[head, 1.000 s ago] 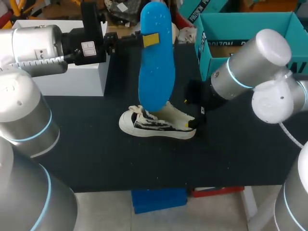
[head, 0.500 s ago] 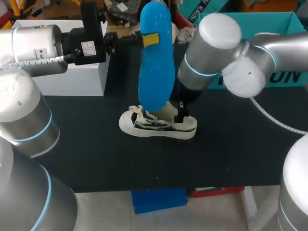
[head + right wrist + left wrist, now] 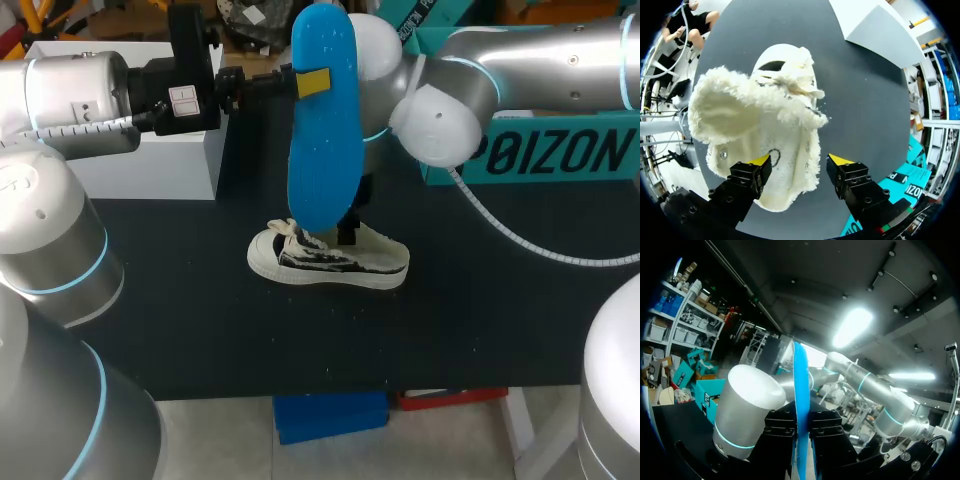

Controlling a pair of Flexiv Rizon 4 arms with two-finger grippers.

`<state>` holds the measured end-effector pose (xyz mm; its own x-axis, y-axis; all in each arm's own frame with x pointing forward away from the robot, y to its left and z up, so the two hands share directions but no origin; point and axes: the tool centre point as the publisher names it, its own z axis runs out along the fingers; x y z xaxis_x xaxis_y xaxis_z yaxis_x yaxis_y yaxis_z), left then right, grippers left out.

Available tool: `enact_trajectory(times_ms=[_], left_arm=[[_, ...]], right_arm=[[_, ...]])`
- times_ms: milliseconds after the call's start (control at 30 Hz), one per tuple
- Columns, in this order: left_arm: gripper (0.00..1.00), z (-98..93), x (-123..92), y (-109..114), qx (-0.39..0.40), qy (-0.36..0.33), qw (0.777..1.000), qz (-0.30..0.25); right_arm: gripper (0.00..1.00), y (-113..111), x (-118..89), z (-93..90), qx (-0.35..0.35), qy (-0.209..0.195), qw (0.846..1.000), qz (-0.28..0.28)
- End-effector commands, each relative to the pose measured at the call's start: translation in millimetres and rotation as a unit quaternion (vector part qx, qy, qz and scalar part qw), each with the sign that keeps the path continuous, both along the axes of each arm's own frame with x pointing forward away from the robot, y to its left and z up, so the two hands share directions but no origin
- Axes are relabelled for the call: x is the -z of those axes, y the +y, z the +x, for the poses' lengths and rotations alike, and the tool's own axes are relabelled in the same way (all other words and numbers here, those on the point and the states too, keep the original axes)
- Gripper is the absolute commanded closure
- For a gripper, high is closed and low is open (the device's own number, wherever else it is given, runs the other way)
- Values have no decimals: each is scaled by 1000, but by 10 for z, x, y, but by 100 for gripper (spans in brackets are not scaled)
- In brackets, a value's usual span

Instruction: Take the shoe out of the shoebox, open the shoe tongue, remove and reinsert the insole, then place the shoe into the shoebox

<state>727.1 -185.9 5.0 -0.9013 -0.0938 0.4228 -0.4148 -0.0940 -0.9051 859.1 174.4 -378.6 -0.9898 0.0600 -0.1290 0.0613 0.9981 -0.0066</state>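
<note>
Head view: left gripper (image 3: 312,83) was clamped on the upright blue insole (image 3: 322,160). Right gripper (image 3: 800,161) stood open above the shoe (image 3: 765,120), holding nothing.

The left tool (image 3: 312,83) grips the blue insole (image 3: 322,150) upright at mid-frame, its lower end just over the shoe (image 3: 335,264). The shoe stands on the dark desk (image 3: 200,320), toe toward frame left. The right arm crosses from the upper right behind the insole, and its tool (image 3: 350,230) is mostly hidden. A teal shoebox (image 3: 560,150) sits upper right.
</note>
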Motion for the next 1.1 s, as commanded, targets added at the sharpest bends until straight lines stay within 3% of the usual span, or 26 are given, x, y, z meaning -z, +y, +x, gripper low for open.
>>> enact_trajectory(times_ms=[33,367,567,633,667,700,1100], left_arm=[[100,-6,-4,0,-1,1,1000,2],[100,-6,-4,0,-1,1,1000,2],[100,-6,-4,0,-1,1,1000,2],[100,-6,-4,0,-1,1,1000,2],[100,-6,-4,0,-1,1,1000,2],[100,-6,-4,0,-1,1,1000,2],[100,-6,-4,0,-1,1,1000,2]], right_arm=[[50,46,61,37,13,14,999,-40],[53,74,185,-14,31,38,998,26],[53,106,250,-42,37,49,997,37],[60,120,269,-52,38,54,997,37],[73,126,284,-51,40,56,997,36],[100,129,302,-49,41,61,997,34],[100,135,315,-51,41,69,996,39]])
